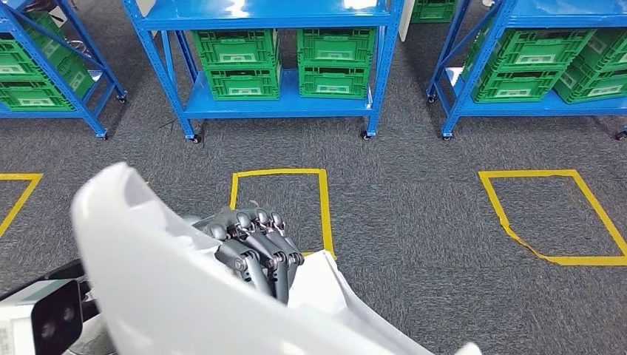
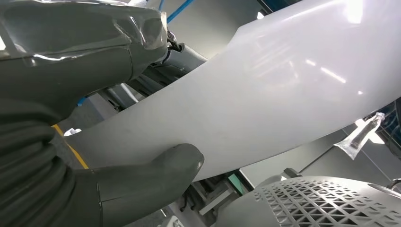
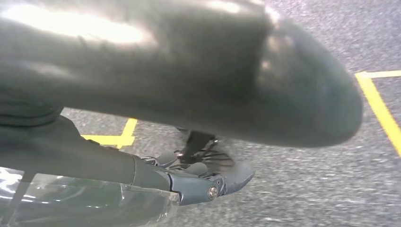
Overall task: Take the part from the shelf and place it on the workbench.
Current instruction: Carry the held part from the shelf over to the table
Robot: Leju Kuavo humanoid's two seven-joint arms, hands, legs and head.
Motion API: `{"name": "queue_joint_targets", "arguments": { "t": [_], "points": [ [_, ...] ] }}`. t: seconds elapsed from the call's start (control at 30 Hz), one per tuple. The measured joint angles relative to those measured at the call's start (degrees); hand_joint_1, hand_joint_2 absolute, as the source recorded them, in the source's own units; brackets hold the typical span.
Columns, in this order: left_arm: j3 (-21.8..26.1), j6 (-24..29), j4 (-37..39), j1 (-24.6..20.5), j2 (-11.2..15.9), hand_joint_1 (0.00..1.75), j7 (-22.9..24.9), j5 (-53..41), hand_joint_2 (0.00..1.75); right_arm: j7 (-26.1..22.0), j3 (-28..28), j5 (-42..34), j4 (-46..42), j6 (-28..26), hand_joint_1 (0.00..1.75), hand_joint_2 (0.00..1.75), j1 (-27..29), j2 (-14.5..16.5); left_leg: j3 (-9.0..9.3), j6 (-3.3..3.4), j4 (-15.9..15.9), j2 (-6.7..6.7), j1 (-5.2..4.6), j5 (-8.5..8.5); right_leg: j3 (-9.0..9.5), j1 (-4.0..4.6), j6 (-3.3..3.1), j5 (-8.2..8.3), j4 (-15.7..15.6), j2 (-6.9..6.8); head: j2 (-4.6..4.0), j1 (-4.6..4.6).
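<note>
Left hand (image 1: 255,248) grasps the white curved part (image 1: 148,274), long axis slanting away from the shelf (image 1: 281,103); right hand's (image 3: 198,182) state unclear.

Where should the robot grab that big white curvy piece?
Probably by its long edge, coming from the left. The white part is a thin, curved shell, too wide to wrap around, so a pinch across the edge suits it: the left hand has dark fingers over the top and its thumb pressed underneath.
</note>
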Motion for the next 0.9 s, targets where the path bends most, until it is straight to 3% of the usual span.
{"name": "queue_joint_targets", "arguments": {
  "t": [0.03,0.07,0.1,0.17,0.2,0.27,0.3,0.37,0.43,0.47,0.5,0.53,0.57,0.6,0.63,0.7,0.77,0.8,0.83,0.9],
  "points": [
    [0.0,0.0,0.1,0.0,0.0,1.75,0.0,-0.1,1.75,0.0,0.0,0.1,0.3,-0.2,0.00,0.00,0.0,-0.2,1.74,-0.03,-1.1,-0.01,0.23,1.58,-0.97,-0.03,0.17,0.62,0.2,0.08,0.00,-0.01],
    [0.0,0.1,0.1,0.0,0.0,1.75,-0.1,-0.2,1.75,0.1,0.0,0.2,0.7,-0.4,0.00,0.00,-0.1,-0.3,4.46,-0.01,-4.0,-0.11,0.43,2.91,-1.77,-0.05,0.40,1.22,0.4,0.18,0.00,-0.02],
    [0.0,0.2,0.1,-0.1,0.0,1.75,-0.2,-0.3,1.75,0.1,0.0,0.2,1.1,-0.7,0.00,0.00,-0.1,-0.5,7.93,0.08,-8.2,-0.30,0.49,3.18,-2.46,-0.01,0.69,1.80,0.5,0.30,0.00,-0.02],
    [0.0,0.4,0.1,-0.2,-0.1,1.75,-0.3,-0.5,1.75,0.2,0.0,0.3,1.8,-1.2,0.00,0.00,-0.2,-0.9,13.38,0.45,-16.1,-0.69,0.31,1.87,-3.30,0.02,1.47,3.14,0.4,0.47,0.00,0.03],
    [0.1,0.4,0.2,-0.2,-0.1,1.75,-0.4,-0.6,1.75,0.2,0.0,0.4,2.1,-1.2,0.00,0.00,-0.3,-1.1,14.44,0.73,-18.2,-0.78,0.03,1.27,-3.59,-0.05,1.91,3.87,0.2,0.50,0.00,0.03],
    [0.1,0.5,0.3,-0.2,-0.1,1.75,-0.5,-0.7,1.75,0.3,0.0,0.4,2.6,-1.4,0.00,0.00,-0.2,-1.4,13.62,1.64,-19.0,-0.55,-0.34,2.23,-4.12,-0.33,2.70,4.96,-0.3,0.57,0.00,0.01],
    [0.1,0.5,0.4,-0.3,-0.1,1.75,-0.5,-0.7,1.75,0.3,0.0,0.5,2.9,-1.6,0.00,0.00,-0.2,-1.5,12.98,2.27,-19.2,-0.42,-0.41,3.07,-4.66,-0.42,2.65,4.20,0.3,0.63,0.00,0.04],
    [0.1,0.5,0.7,-0.3,-0.1,1.75,-0.8,-0.7,1.75,0.5,0.0,0.7,3.7,-2.2,0.00,0.00,-0.1,-1.8,11.32,3.39,-19.5,-0.18,-0.52,4.95,-6.43,-0.49,1.69,-0.45,4.8,0.77,0.00,0.28],
    [0.0,0.4,1.2,-0.2,-0.1,1.75,-1.0,-0.8,1.75,0.6,0.0,0.8,4.4,-3.0,0.00,0.00,-0.2,-2.1,9.22,3.93,-19.5,-0.16,-1.02,6.65,-8.16,-0.41,1.03,-5.46,12.7,0.89,0.00,0.48],
    [0.0,0.4,1.4,-0.2,-0.1,1.75,-1.1,-0.8,1.75,0.6,0.0,0.8,4.8,-3.3,0.00,0.00,-0.3,-2.2,8.12,4.03,-19.4,-0.14,-1.27,7.50,-8.38,-0.37,1.24,-6.33,15.9,0.92,0.00,0.50],
    [-0.1,0.4,1.7,-0.1,-0.1,1.75,-1.1,-0.8,1.75,0.6,0.0,0.8,5.0,-3.4,0.00,0.00,-0.4,-2.3,6.98,4.07,-19.3,-0.12,-1.47,8.35,-7.86,-0.33,1.69,-5.94,17.7,0.94,0.00,0.50],
    [-0.1,0.4,1.9,-0.1,-0.1,1.75,-1.2,-0.8,1.75,0.6,0.0,0.8,5.3,-3.5,0.00,0.00,-0.4,-2.4,5.81,4.06,-19.1,-0.12,-1.60,9.16,-6.40,-0.24,2.21,-4.72,17.5,0.94,0.00,0.49],
    [-0.1,0.4,2.0,-0.1,-0.1,1.75,-1.2,-0.8,1.75,0.6,0.0,0.8,5.4,-3.5,0.00,0.00,-0.4,-2.5,4.63,3.99,-18.9,-0.14,-1.67,9.93,-3.98,-0.12,2.53,-3.49,15.3,0.95,0.00,0.50],
    [-0.1,0.4,2.0,-0.1,-0.1,1.75,-1.2,-0.8,1.75,0.6,0.0,0.9,5.6,-3.5,0.00,0.00,-0.5,-2.6,3.57,3.86,-18.5,-0.17,-1.73,10.60,-0.62,0.05,2.46,-3.12,11.5,0.94,0.00,0.50],
    [0.0,0.4,2.1,-0.1,-0.1,1.75,-1.2,-0.8,1.75,0.6,0.0,0.9,5.6,-3.5,0.00,0.00,-0.7,-2.7,2.69,3.67,-18.2,-0.15,-1.81,11.21,2.98,0.26,2.10,-3.85,6.5,0.94,0.00,0.48],
    [0.0,0.4,2.1,-0.1,-0.2,1.75,-1.2,-0.9,1.75,0.6,0.0,0.8,5.8,-4.1,0.00,0.00,-1.0,-3.0,1.73,3.10,-17.9,0.01,-1.79,12.54,6.96,0.76,1.23,-5.76,-0.2,0.96,0.00,0.48],
    [0.0,0.3,2.2,-0.1,-0.2,1.75,-1.3,-0.9,1.75,0.6,0.0,0.9,6.1,-5.5,0.00,0.00,-1.0,-3.0,1.30,2.42,-18.0,0.11,-1.58,13.62,6.52,0.83,0.58,-5.45,-1.2,0.97,0.00,0.57],
    [0.0,0.3,2.3,-0.1,-0.2,1.75,-1.3,-1.0,1.75,0.6,0.0,1.0,6.3,-6.2,0.00,0.00,-1.0,-3.0,0.92,2.02,-17.6,0.01,-1.44,12.96,6.06,0.72,0.16,-4.86,-1.2,0.92,0.00,0.60],
    [0.0,0.2,2.4,0.0,-0.1,1.75,-1.4,-1.0,1.75,0.6,0.1,1.2,6.5,-6.9,0.00,0.00,-1.0,-3.0,0.40,1.58,-16.3,-0.10,-1.27,11.08,5.45,0.55,-0.30,-4.11,-1.2,0.82,0.00,0.52],
    [0.1,0.0,2.6,0.0,0.0,1.75,-1.4,-1.0,1.75,0.6,0.2,1.6,6.9,-7.9,0.00,0.00,-1.0,-3.1,-1.03,0.69,-10.4,-0.27,-0.78,4.77,4.07,0.47,-0.83,-2.58,-1.2,0.66,0.00,0.37]
  ]
}}
